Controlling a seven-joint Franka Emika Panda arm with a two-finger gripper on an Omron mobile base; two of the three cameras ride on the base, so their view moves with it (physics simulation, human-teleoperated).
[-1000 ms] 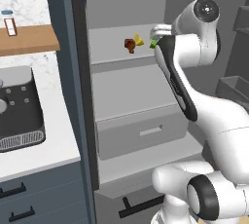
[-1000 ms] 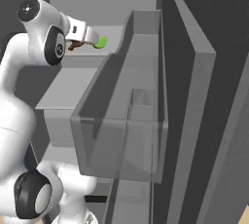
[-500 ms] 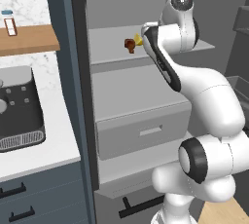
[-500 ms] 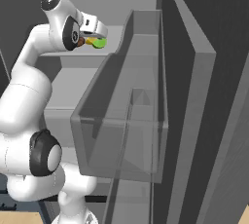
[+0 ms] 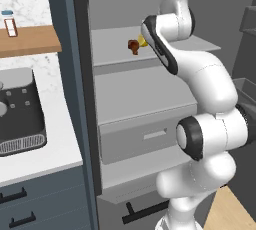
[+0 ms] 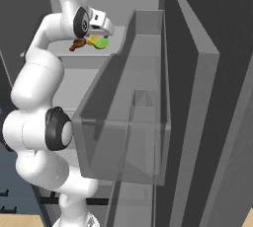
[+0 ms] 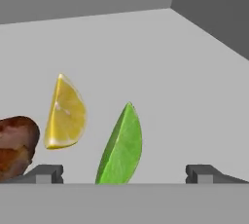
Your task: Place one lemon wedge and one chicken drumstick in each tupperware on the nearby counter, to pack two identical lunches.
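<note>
On the fridge's upper shelf (image 7: 160,62) lie a yellow lemon wedge (image 7: 65,113), a green lemon wedge (image 7: 121,147) and a dark reddish-brown chicken drumstick (image 7: 17,145). My gripper (image 7: 124,173) hangs open just above them, and the green wedge sits between its fingertips (image 7: 46,173). In the right base view the hand (image 6: 100,23) hovers over the green wedge (image 6: 102,43), the yellow wedge (image 6: 92,39) and the drumstick (image 6: 76,45). The left base view shows the drumstick (image 5: 133,46) and the yellow wedge (image 5: 142,41) beside my arm. The tupperware is out of view.
The open fridge has a closed drawer (image 5: 147,136) under the shelf and a clear door bin (image 6: 123,122) at the right. To the left, a dark coffee machine (image 5: 17,111) stands on the white counter (image 5: 45,156). A wooden shelf (image 5: 27,41) hangs above it.
The arm has swung left and reached into the fridge, bringing the hand over the wedges. It now hides the green wedge in the left base view. The jaws stayed open.
</note>
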